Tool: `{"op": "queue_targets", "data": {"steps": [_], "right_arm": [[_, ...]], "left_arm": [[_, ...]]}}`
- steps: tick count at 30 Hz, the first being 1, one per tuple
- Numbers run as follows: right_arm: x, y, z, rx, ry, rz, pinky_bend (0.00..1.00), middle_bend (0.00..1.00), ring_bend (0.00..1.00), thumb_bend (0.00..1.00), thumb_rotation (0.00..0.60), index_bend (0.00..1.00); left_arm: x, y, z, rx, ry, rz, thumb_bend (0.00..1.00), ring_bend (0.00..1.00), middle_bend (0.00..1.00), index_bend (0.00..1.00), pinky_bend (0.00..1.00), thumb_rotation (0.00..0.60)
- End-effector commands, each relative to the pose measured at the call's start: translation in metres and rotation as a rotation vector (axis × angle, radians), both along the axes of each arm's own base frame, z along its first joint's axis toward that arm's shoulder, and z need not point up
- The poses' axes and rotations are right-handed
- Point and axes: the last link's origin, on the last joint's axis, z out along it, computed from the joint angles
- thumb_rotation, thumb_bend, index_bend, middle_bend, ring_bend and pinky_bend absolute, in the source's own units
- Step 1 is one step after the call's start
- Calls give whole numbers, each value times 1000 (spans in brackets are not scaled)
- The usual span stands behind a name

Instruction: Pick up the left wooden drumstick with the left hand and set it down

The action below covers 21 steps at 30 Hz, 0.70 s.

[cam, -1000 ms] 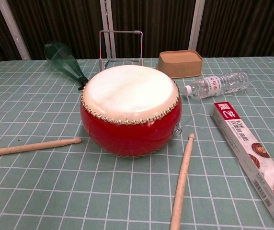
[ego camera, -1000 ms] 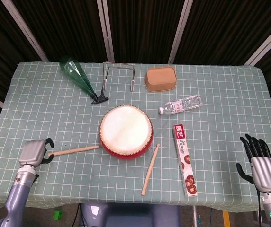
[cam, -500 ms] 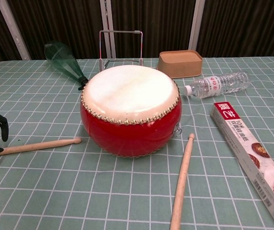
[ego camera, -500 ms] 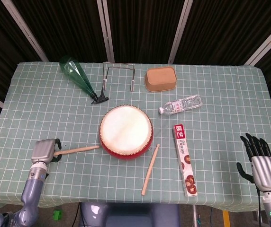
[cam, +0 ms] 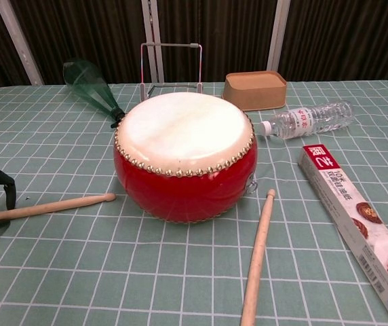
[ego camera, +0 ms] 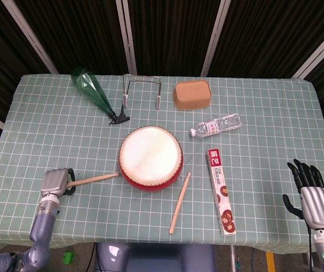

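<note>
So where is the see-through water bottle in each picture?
Head view: the water bottle lies right of center, up and right of the red drum.
Chest view: the water bottle lies upper right, behind and right of the drum.
Shared landmark: the tan box close by.

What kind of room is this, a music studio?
Probably a robot test lab, not a studio: a drum and odd props like a water bottle lie on a gridded tablecloth, dark curtains behind.

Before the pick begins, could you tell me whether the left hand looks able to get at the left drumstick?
Probably yes: the left hand is already at the butt end of the left drumstick, fingers arched over it, nothing between them.
</note>
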Motion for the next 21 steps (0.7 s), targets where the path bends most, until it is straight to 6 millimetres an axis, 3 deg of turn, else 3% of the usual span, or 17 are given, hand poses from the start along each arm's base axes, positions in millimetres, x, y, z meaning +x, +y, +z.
{"op": "queue_targets", "data": {"steps": [1, 7, 12, 14, 21], "right_arm": [[0, 0, 0, 0, 0, 0, 0, 0, 0, 418, 600, 0], [0, 0, 0, 0, 0, -2, 0, 0, 0, 417, 600, 0], [-1, 0, 0, -1, 2, -1, 0, 0, 0, 418, 600, 0], [-1, 0, 0, -3, 0, -2, 0, 0, 0, 418, 600, 0], [-1, 1, 0, -5, 0, -2, 0, 0, 0, 418, 600, 0]], "left_arm": [[-2, 0, -2, -3, 6, 8, 287, 1000, 1000, 504, 1000, 600], [-7, 0, -6, -13, 18, 21, 310, 1000, 1000, 520, 1000, 600], [-8, -2, -7, -17, 21, 21, 476, 1000, 1000, 659, 1000, 600], [-6, -2, -5, -10, 15, 9, 491, 1000, 1000, 667, 1000, 600], [13, -6, 26, 49, -28, -80, 495, 1000, 1000, 673, 1000, 600]]}}
